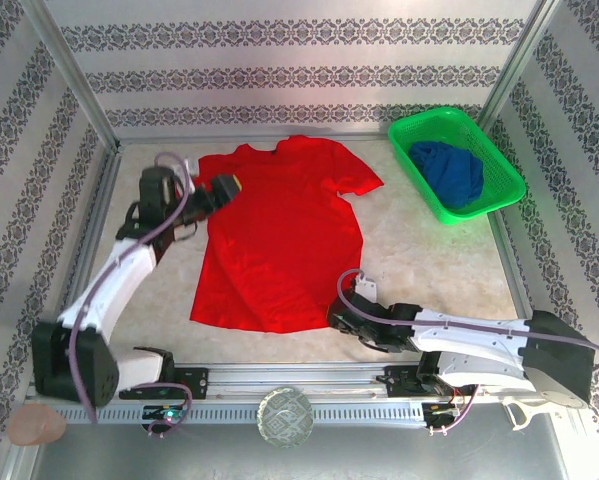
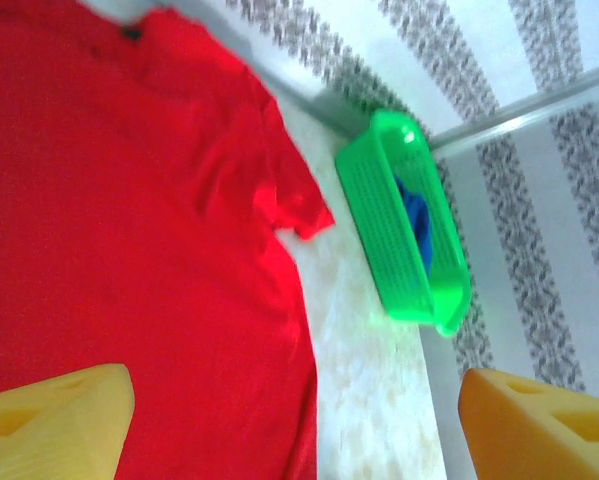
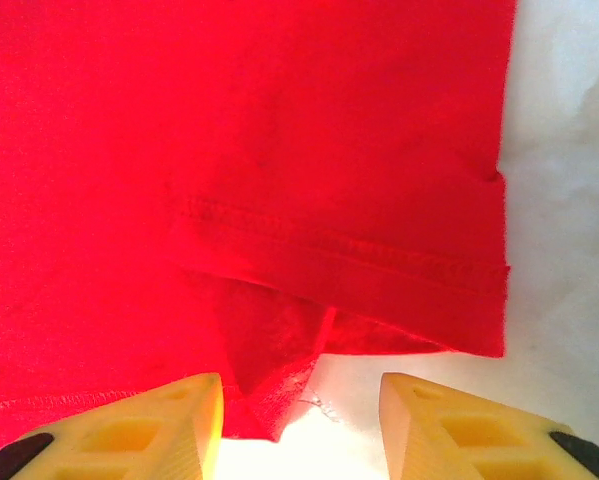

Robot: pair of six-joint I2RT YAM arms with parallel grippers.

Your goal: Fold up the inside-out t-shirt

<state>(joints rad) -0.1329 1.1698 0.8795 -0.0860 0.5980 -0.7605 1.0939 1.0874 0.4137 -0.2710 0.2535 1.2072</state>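
Inside-out t-shirt lies spread flat on the table in the top view, neck toward the far wall, well apart from the green basket. The left gripper hovers at the sleeve on its side, and the right gripper sits at the near hem corner.

From the left wrist, the left gripper stands wide apart and empty above the red cloth.

From the right wrist, the right gripper is partly parted, with a turned-up flap of hem between its fingers, not yet pinched. A sound grasp probably needs both layers seated deep before lifting, so the fold comes over evenly.
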